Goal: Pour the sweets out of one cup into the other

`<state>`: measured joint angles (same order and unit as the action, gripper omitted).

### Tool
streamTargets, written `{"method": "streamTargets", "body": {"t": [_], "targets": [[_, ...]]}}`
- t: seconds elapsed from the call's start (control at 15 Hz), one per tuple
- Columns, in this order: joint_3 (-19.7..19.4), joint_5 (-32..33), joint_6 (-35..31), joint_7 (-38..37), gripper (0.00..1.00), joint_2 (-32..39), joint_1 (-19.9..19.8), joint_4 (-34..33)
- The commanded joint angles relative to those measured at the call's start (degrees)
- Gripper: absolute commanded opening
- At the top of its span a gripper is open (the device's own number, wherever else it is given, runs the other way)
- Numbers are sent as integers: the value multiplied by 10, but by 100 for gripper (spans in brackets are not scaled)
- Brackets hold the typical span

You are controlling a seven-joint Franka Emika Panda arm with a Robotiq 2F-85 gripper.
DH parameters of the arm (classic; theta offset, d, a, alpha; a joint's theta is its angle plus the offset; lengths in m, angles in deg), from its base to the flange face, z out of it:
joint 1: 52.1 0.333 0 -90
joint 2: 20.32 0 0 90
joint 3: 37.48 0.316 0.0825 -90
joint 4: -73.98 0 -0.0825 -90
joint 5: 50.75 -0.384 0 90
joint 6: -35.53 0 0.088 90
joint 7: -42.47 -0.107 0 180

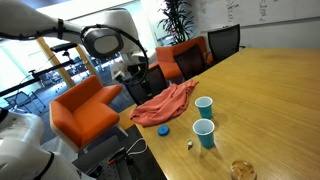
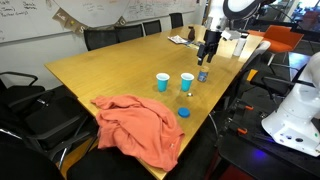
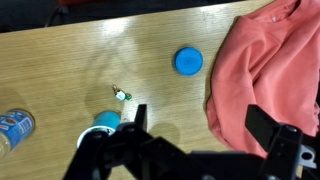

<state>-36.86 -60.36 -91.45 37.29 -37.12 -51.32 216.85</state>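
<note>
Two light blue cups stand side by side on the wooden table in both exterior views (image 1: 204, 104) (image 1: 204, 131) (image 2: 162, 81) (image 2: 187, 81). The wrist view shows only one cup (image 3: 104, 119), partly hidden by my left finger. A small trinket (image 3: 120, 95) lies loose on the table beside it and also shows in an exterior view (image 1: 190, 144). My gripper (image 3: 200, 135) (image 2: 208, 50) (image 1: 133, 70) is open and empty. It hangs well above the table, clear of both cups.
A salmon-red cloth (image 3: 270, 60) (image 1: 165, 103) (image 2: 140, 125) lies crumpled at the table's end. A blue lid (image 3: 188, 61) (image 1: 163, 128) (image 2: 184, 112) lies between the cloth and the cups. A clear bottle (image 3: 14, 126) (image 2: 202, 75) is near the cups. Chairs ring the table.
</note>
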Motion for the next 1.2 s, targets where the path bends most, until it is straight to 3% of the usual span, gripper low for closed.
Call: {"method": "streamTargets", "body": {"t": [0.0, 0.73, 1.13], "targets": [[13, 31, -35, -41, 100, 18, -9, -29], [12, 198, -35, -246, 100, 181, -20, -210], [-1, 199, -45, -251, 100, 199, -10, -213]]}}
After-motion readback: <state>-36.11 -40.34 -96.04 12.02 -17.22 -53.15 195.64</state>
